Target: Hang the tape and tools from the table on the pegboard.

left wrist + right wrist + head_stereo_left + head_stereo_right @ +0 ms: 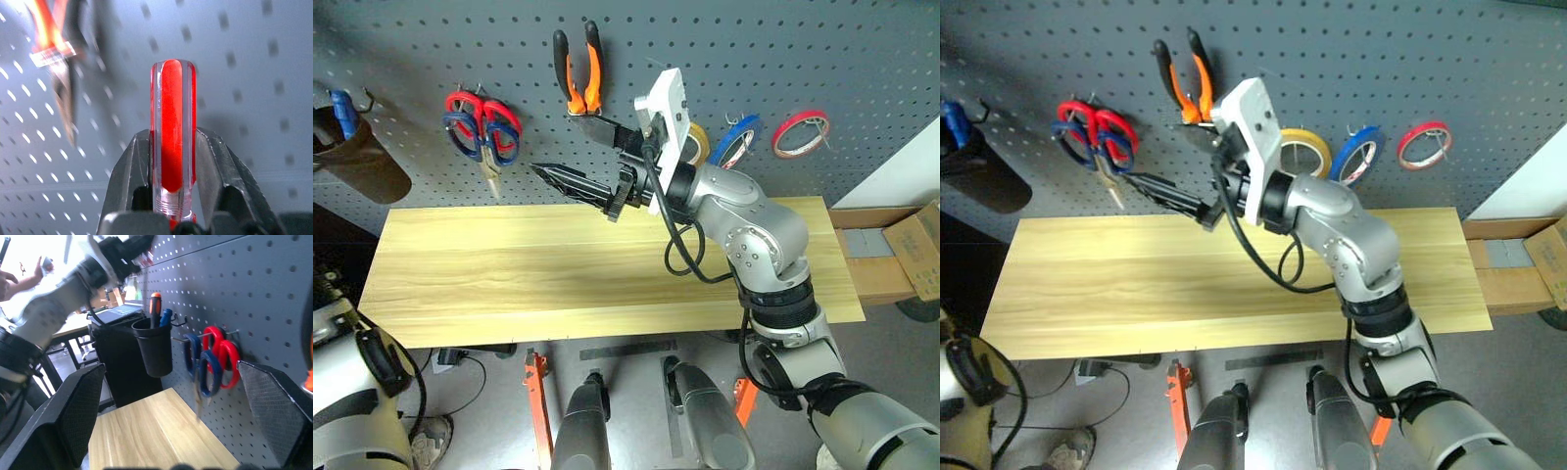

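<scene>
Near: our left gripper (171, 161) is clamped on the screwdriver (172, 132) by the lower part of its handle. Handle is clear plastic with a red core, smooth and ribbed lengthwise, top standing free above the fingers and facing the pegboard (254, 58).

Risk one, as we judge it: a slick, round handle held low could twist or slide between the fingers if it nudges the board or a hook. Risk two: we cannot see the shaft or tip, so aiming it into a holder is partly blind.

Mid: table (509, 264) is bare light wood. Our right gripper (582, 157) hangs over it with its jaws spread wide and nothing in them, just in front of the hung tools; a sweep could knock them off their hooks.

Far, on the pegboard: pliers (579, 70), orange and black, handles up; dark blue scissors (462, 132) sharing a hook with the red-handled scissors (497, 122); yellow tape (1304, 152), beside a blue roll (1359, 155) and a red roll (1425, 143). A black cup (152, 350) holds other handles, a likely spot.
</scene>
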`<state>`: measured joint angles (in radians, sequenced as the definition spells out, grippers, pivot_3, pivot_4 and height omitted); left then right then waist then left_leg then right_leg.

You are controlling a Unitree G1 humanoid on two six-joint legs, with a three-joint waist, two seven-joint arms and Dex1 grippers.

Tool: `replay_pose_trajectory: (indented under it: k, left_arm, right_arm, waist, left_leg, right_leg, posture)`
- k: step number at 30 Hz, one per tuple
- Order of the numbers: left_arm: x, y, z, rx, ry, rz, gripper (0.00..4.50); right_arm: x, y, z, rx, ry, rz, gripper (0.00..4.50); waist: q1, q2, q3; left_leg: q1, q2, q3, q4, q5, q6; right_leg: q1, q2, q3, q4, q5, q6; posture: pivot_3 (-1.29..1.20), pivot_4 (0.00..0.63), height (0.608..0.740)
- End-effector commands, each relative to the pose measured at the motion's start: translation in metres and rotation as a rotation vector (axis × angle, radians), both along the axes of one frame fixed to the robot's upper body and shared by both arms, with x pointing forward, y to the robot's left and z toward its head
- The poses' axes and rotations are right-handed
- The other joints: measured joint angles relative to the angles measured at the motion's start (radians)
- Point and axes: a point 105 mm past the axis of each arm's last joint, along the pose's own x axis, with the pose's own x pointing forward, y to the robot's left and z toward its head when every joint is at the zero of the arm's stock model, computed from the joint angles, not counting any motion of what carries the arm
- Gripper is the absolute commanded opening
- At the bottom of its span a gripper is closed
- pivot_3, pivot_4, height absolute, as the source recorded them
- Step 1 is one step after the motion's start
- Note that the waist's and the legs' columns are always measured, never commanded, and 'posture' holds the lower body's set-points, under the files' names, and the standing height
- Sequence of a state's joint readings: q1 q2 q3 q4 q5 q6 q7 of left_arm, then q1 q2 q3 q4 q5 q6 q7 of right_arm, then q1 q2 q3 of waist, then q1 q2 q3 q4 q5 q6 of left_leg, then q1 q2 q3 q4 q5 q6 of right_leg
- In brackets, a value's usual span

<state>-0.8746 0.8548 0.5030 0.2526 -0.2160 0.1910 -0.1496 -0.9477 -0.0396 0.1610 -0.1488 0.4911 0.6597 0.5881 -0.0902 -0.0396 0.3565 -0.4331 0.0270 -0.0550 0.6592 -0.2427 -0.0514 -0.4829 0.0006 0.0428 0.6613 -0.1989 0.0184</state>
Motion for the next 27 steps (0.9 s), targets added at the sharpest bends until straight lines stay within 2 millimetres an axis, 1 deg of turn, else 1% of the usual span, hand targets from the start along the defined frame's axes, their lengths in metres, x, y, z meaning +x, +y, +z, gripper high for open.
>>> replay_pose_trajectory:
  k: [1,3,5,7,8,10,11,12,15,16,17,19,21,23,24,25,26,27]
  left_arm:
    - [-0.002,-0.005,0.004,0.038,-0.059,-0.004,0.83]
    - [0.002,-0.005,-0.002,0.031,-0.056,-0.012,0.83]
    - [0.000,-0.004,-0.007,0.003,-0.067,-0.005,0.83]
    - [-0.011,0.003,-0.008,-0.030,-0.099,0.019,1.55]
    - [-0.017,0.007,-0.008,-0.038,-0.114,0.039,1.75]
    - [-0.034,0.011,-0.003,-0.045,-0.172,0.086,2.45]
    - [-0.041,0.011,0.001,-0.039,-0.200,0.100,2.89]
    - [-0.045,0.010,0.004,-0.041,-0.220,0.108,3.15]
    - [-0.053,-0.001,0.014,-0.047,-0.278,0.094,4.21]
    - [-0.053,-0.009,0.018,-0.037,-0.292,0.076,4.44]
    - [-0.052,-0.019,0.022,-0.022,-0.297,0.052,4.44]
    - [-0.041,-0.047,0.021,0.008,-0.251,-0.051,4.44]
    - [-0.021,-0.087,0.005,0.039,-0.125,-0.212,4.44]
    - [-0.006,-0.124,-0.025,0.022,0.029,-0.378,4.44]
    - [-0.005,-0.145,-0.045,0.022,0.112,-0.478,4.44]
    - [-0.008,-0.159,-0.060,0.024,0.157,-0.534,4.44]
    - [-0.013,-0.166,-0.068,0.032,0.175,-0.543,4.44]
    - [-0.016,-0.168,-0.076,0.043,0.207,-0.512,4.44]
  right_arm:
    - [-0.012,0.000,0.015,0.047,-0.058,0.036,4.50]
    - [-0.013,0.000,0.015,0.053,-0.058,0.037,4.50]
    - [-0.013,-0.001,0.015,0.053,-0.056,0.036,4.50]
    - [-0.013,-0.003,0.014,0.051,-0.054,0.027,4.50]
    - [-0.012,-0.004,0.014,0.051,-0.051,0.023,4.50]
    - [-0.010,-0.007,0.012,0.046,-0.047,0.010,4.50]
    - [-0.009,-0.008,0.012,0.046,-0.045,0.006,4.50]
    - [-0.009,-0.008,0.011,0.045,-0.043,0.003,4.50]
    - [-0.008,-0.009,0.010,0.042,-0.042,-0.002,4.50]
    - [-0.008,-0.010,0.009,0.040,-0.041,-0.003,4.50]
    - [-0.007,-0.010,0.008,0.038,-0.041,-0.005,4.50]
    - [-0.007,-0.013,0.007,0.035,-0.041,-0.008,4.50]
    - [-0.007,-0.017,0.004,0.030,-0.038,-0.007,4.50]
    - [-0.010,-0.025,-0.004,0.010,-0.030,0.002,4.50]
    - [-0.011,-0.031,-0.010,-0.007,-0.021,0.006,4.50]
    - [-0.012,-0.036,-0.015,-0.023,-0.011,0.006,4.50]
    - [-0.013,-0.040,-0.020,-0.036,0.002,0.003,4.50]
    - [-0.013,-0.043,-0.023,-0.044,0.012,0.000,4.50]
  waist:
    - [0.000,0.000,0.000]
    - [0.000,-0.001,0.000]
    - [-0.001,-0.001,0.000]
    - [-0.002,-0.001,0.000]
    - [-0.006,-0.001,0.000]
    - [-0.013,-0.001,-0.001]
    - [-0.015,-0.001,-0.001]
    - [-0.016,-0.002,-0.001]
    - [-0.017,-0.002,-0.001]
    - [-0.016,-0.002,-0.001]
    - [-0.015,-0.002,-0.001]
    - [-0.010,-0.002,-0.001]
    - [-0.006,-0.003,-0.002]
    - [-0.003,-0.003,-0.002]
    - [-0.004,-0.003,-0.002]
    - [-0.006,-0.003,-0.002]
    - [-0.007,-0.003,-0.002]
    - [-0.011,-0.003,-0.002]
  left_leg:
    - [0.000,0.000,0.000,0.002,0.000,0.000]
    - [0.000,0.000,0.000,0.005,0.000,0.000]
    - [0.000,0.000,0.000,0.006,0.000,0.000]
    - [0.000,0.000,0.000,0.006,0.000,0.000]
    - [0.000,0.000,0.000,0.006,0.000,0.000]
    - [0.000,0.001,0.000,0.005,0.000,0.000]
    - [0.000,0.001,0.000,0.005,0.000,0.000]
    - [0.000,0.002,0.000,0.005,0.000,0.000]
    - [0.000,0.002,0.000,0.005,0.000,0.000]
    - [0.000,0.001,0.000,0.006,0.000,0.000]
    - [0.000,0.001,0.000,0.006,0.000,0.000]
    - [0.000,0.000,-0.001,0.007,0.000,0.000]
    - [0.000,0.000,-0.001,0.008,0.000,0.001]
    - [0.000,0.000,-0.001,0.009,0.001,0.001]
    - [0.001,0.000,-0.001,0.009,0.000,0.001]
    - [0.001,0.000,-0.001,0.009,0.000,0.001]
    - [0.001,0.000,0.000,0.009,0.000,0.001]
    - [0.001,0.000,0.001,0.008,0.000,0.001]
  right_leg:
    - [0.000,0.000,0.000,0.001,0.000,0.000]
    - [0.000,0.000,0.001,0.003,0.001,0.001]
    - [0.000,0.001,0.000,0.003,0.002,0.000]
    - [0.000,0.001,0.000,0.004,0.002,-0.001]
    - [0.000,0.002,0.000,0.004,0.003,-0.001]
    - [0.000,0.002,0.000,0.004,0.003,-0.002]
    - [0.000,0.002,0.000,0.003,0.003,-0.002]
    - [0.000,0.002,0.000,0.003,0.003,-0.002]
    - [0.000,0.001,0.000,0.004,0.003,-0.002]
    - [0.000,0.001,0.000,0.004,0.003,-0.001]
    - [0.001,0.001,0.000,0.004,0.003,-0.001]
    - [0.002,0.001,0.000,0.003,0.004,0.001]
    - [0.003,0.001,0.000,0.003,0.005,0.001]
    - [0.004,0.002,0.000,0.003,0.005,0.002]
    - [0.005,0.002,0.001,0.002,0.005,0.003]
    - [0.006,0.002,0.001,0.002,0.006,0.004]
    - [0.006,0.001,0.002,0.002,0.006,0.004]
    - [0.006,0.001,0.002,0.002,0.006,0.004]
  posture:
    - [-0.16,0.332,0.740]
    - [-0.17,0.332,0.740]
    - [-0.19,0.334,0.740]
    - [-0.19,0.336,0.740]
    - [-0.20,0.336,0.740]
    - [-0.20,0.336,0.740]
    - [-0.20,0.336,0.740]
    - [-0.20,0.337,0.740]
    - [-0.19,0.335,0.740]
    - [-0.20,0.334,0.740]
    - [-0.20,0.334,0.740]
    - [-0.19,0.332,0.740]
    - [-0.19,0.330,0.740]
    - [-0.19,0.330,0.740]
    - [-0.20,0.331,0.740]
    - [-0.20,0.331,0.740]
    - [-0.20,0.332,0.740]
    - [-0.20,0.332,0.740]
